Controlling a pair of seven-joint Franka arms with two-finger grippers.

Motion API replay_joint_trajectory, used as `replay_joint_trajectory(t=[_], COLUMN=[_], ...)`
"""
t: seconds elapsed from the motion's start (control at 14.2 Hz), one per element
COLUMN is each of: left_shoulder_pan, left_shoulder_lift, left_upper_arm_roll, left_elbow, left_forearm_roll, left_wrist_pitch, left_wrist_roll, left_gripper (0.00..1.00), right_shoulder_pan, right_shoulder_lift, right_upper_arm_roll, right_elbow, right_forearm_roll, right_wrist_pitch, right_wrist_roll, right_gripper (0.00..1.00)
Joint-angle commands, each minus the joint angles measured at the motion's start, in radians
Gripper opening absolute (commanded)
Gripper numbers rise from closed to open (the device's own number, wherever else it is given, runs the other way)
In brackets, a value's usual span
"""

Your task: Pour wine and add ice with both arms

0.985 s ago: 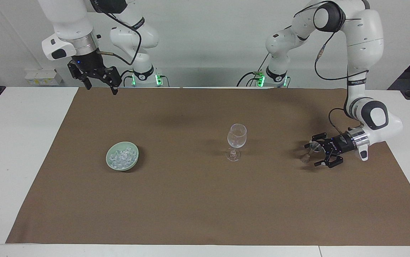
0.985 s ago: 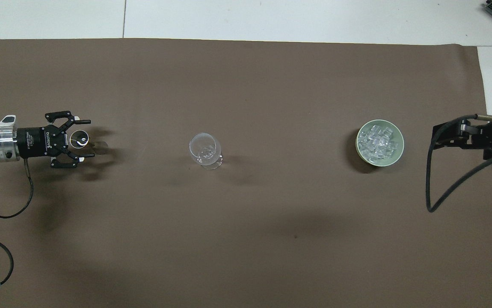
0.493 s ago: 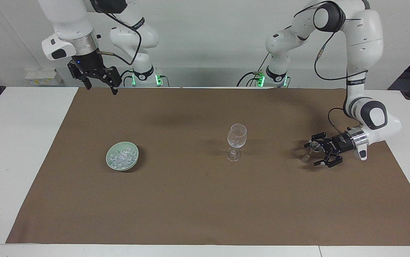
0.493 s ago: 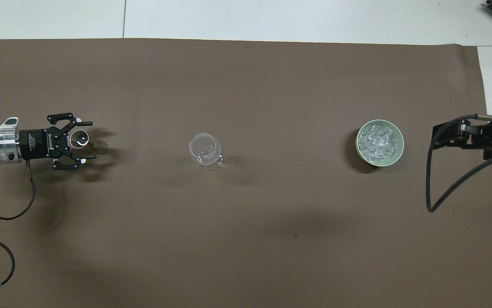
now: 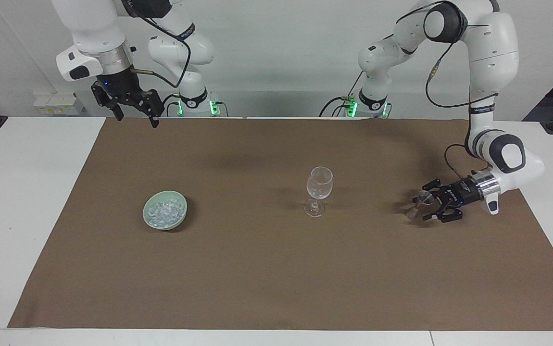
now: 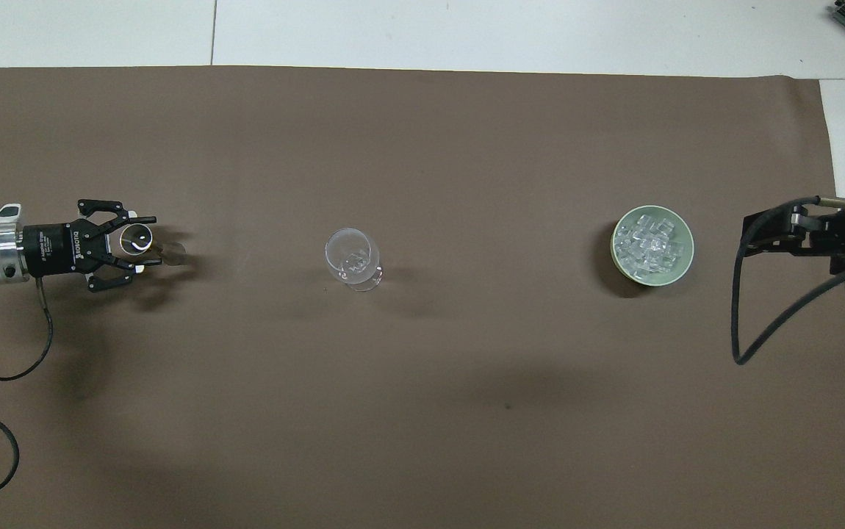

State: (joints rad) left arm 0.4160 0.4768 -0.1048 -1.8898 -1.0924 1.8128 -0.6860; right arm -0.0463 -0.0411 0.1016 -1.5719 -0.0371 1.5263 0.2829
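1. We see a brown mat (image 5: pixel 276 269) spread over a white desk (image 5: pixel 21 192), and every item of the task stands on that mat.
2. The ice (image 5: pixel 163 211) (image 6: pixel 650 241) is a glittering heap of small clear chunks in a pale green bowl (image 5: pixel 149 222) (image 6: pixel 683 263), toward the right arm's end of the desk.
3. An upright wine glass (image 5: pixel 319 185) (image 6: pixel 353 257) stands near the middle of the mat, well apart from the bowl.
4. A small clear glass vessel (image 5: pixel 418 202) (image 6: pixel 145 242) stands at the left arm's end of the mat, about as far from the robots as the wine glass.
5. The left gripper (image 5: pixel 428 205) (image 6: pixel 145 252) lies low and level, pointing toward the wine glass, with its fingers on either side of the small vessel.
6. Its fingers sit close around the vessel, yet we cannot tell whether they already press on it.
7. The right gripper (image 5: pixel 137 117) hangs high over the mat, at the right arm's end, with its fingers spread apart and nothing between them.
8. In the overhead view only the body of the right gripper (image 6: pixel 797 231) and its black cable (image 6: pixel 760 323) show, beside the bowl.
9. The right arm waits there.
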Motion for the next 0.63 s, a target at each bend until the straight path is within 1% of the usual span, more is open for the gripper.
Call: replay_joint_trajectory(t=[0.0,0.35,0.49,0.56], left_shoulder_pan=[0.007,0.006,0.006,0.006], left_shoulder_lift=[-0.030,-0.030,-0.030,-0.030], left_upper_arm_roll=[0.000,-0.003,-0.003,-0.003], left_elbow=[-0.037,-0.040,-0.040,-0.040], left_forearm_roll=[-0.023,-0.023,-0.023,-0.023], left_wrist_pitch=[0.002,0.003,-0.006,-0.006], left_wrist_roll=[0.014,0.016,0.016,0.016], left_gripper=[0.58,0.56,0.46,0.43], right_shoulder_pan=[-0.014,-0.014,-0.014,-0.014], right_shoulder_lift=[-0.003,-0.003,-0.003,-0.003], right_upper_arm_roll=[0.006,0.006,0.006,0.006], right_elbow=[-0.002,-0.002,-0.002,-0.002], right_forearm_roll=[-0.004,-0.004,-0.004,-0.004], right_wrist_pitch=[0.002,0.002,0.002,0.002], right_wrist_roll=[-0.025,-0.025,-0.025,-0.025], right_gripper=[1.00,1.00,1.00,1.00])
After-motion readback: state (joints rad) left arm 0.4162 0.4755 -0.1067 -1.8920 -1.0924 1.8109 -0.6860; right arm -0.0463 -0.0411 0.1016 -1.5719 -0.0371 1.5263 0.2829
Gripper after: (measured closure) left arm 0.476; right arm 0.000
